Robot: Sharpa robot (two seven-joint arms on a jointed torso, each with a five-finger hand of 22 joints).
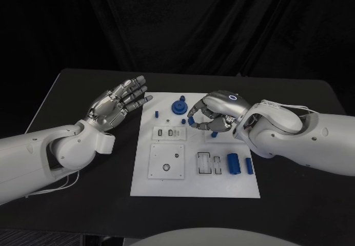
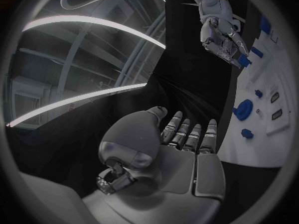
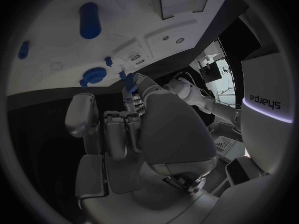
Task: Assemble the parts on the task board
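Two blue cylinders (image 1: pixel 235 163) lie nearest on the task board (image 1: pixel 194 185), apparently awaiting their turn. Farther up the board, the right hand (image 1: pixel 214 110) pinches a small blue peg (image 1: pixel 192 121) in curled fingertips, seemingly poised to seat it, while the left hand (image 1: pixel 118 102) hovers beside the board, fingers spread, holding nothing.

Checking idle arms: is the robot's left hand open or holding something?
Open: the left hand holds nothing, fingers spread, beside the task board.
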